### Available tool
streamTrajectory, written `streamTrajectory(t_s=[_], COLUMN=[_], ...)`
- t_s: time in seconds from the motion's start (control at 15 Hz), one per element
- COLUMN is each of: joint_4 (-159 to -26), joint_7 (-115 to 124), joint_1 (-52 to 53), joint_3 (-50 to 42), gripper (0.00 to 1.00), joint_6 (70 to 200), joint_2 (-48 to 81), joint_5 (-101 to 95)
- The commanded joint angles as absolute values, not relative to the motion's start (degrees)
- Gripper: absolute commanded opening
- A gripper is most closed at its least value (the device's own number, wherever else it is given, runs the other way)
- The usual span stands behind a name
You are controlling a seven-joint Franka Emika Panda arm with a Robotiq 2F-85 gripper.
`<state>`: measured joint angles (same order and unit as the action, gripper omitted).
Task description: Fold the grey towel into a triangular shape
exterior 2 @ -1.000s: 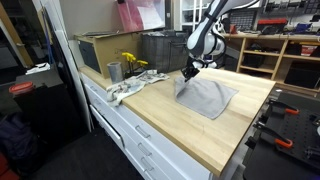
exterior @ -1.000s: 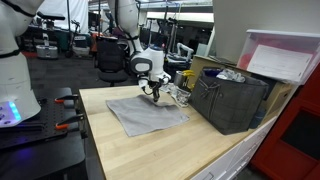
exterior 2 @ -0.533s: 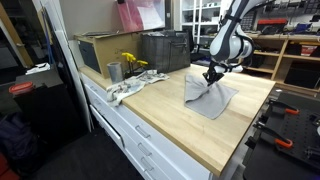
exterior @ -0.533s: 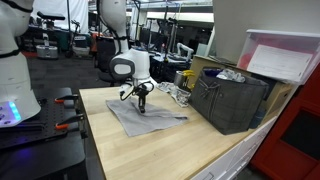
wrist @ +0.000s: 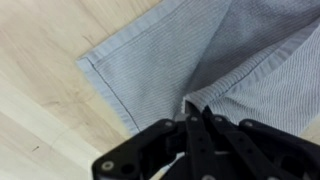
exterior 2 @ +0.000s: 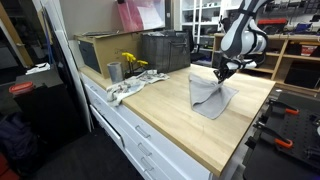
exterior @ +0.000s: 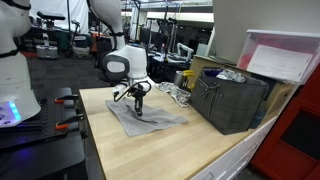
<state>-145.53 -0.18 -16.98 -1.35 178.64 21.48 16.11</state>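
Note:
The grey towel (exterior: 150,118) lies on the light wooden table (exterior: 170,150), partly folded over itself. In an exterior view (exterior 2: 212,96) one corner is lifted and drawn across the rest of the cloth. My gripper (exterior: 138,101) is shut on that corner and holds it a little above the lower layer. It also shows in an exterior view (exterior 2: 221,75). In the wrist view the shut fingers (wrist: 197,118) pinch the towel's edge (wrist: 230,90), with a flat towel corner (wrist: 110,70) lying on the wood beyond.
A dark crate (exterior: 232,100) stands at the table's far side, with a white box (exterior: 285,55) behind it. In an exterior view a metal cup (exterior 2: 114,71), yellow flowers (exterior 2: 132,62) and a light rag (exterior 2: 130,85) sit near a bin (exterior 2: 165,50).
My gripper has carried the pinched towel corner across the cloth, away from the crate, so more of the towel is folded over itself.

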Motion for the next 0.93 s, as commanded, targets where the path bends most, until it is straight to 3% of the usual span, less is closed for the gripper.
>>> streamTrajectory(t_s=[0.0,0.87], joint_4=[-147.97,-150.77], joint_7=[-3.11,-6.67], joint_1=[-18.38,-21.83], joint_3=[-2.63,-6.29], gripper=[0.01,0.01], joint_6=[177.95,179.2], joint_2=[18.68,19.99], joint_5=[14.66,14.2])
